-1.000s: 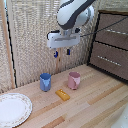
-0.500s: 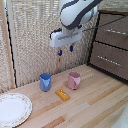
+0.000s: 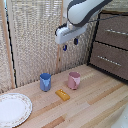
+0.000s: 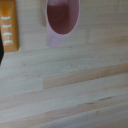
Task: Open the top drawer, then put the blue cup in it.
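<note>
Your blue cup [image 3: 45,81] stands upright on the wooden tabletop [image 3: 95,102], toward the exterior view's left, with nothing touching it. Just to its right in that view sits the pink cup [image 3: 74,80], also upright, and a small orange block [image 3: 62,94] lies flat on the wood in front of the two, between them. The top drawer [image 3: 114,31] is at the exterior view's right, its front flush and shut, its silver bar handle [image 3: 114,32] untouched. Your gripper [image 3: 70,45] hangs well above the cups, its two dark fingertips [image 3: 65,47] apart and holding nothing. A patterned white plate [image 3: 12,110] rests near the left corner.
</note>
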Tool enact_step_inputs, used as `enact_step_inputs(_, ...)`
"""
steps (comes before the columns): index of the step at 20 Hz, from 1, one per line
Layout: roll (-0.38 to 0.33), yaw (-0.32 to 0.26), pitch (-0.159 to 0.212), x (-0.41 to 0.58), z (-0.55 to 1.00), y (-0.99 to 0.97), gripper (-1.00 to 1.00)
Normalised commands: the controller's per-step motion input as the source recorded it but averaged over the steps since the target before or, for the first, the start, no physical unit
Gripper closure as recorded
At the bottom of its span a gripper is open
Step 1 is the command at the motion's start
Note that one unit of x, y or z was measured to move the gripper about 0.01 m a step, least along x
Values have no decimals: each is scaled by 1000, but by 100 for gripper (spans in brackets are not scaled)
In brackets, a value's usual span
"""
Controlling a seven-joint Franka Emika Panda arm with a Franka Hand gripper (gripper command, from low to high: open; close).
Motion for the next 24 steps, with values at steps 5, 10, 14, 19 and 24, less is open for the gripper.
enact_step_inputs(5,-375,75,-18,-19,0,-294,-100)
enact_step_inputs(10,-375,43,0,0,0,-275,-100)
enact_step_inputs(14,-375,58,-1,0,0,-259,-100)
enact_step_inputs(19,-375,84,-38,-2,0,-254,-100)
enact_step_inputs(24,-375,107,-66,-10,0,-256,-100)
